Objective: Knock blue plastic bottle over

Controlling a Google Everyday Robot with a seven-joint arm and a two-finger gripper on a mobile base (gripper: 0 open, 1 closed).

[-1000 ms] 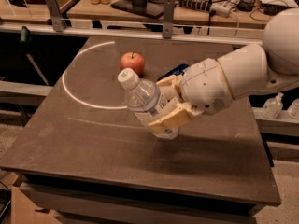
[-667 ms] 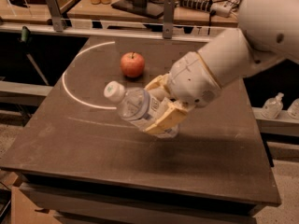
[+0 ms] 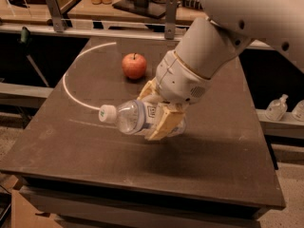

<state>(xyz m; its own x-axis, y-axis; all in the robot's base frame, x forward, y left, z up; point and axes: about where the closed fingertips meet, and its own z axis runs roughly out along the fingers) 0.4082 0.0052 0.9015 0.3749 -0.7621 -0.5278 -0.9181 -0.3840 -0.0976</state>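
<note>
Midway between the bench's (image 3: 223,170) side edges, the gripper (image 3: 156,112) clasped the bottle (image 3: 129,118), tipped nearly flat; seemingly only release remained.

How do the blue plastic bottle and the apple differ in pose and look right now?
The blue plastic bottle lies almost flat, cap toward the picture's left; the apple sits upright, stem up. The bottle is clear and long; the apple is red and round. The gripper grips the bottle; the apple stands free. Both are over the same dark table.
</note>
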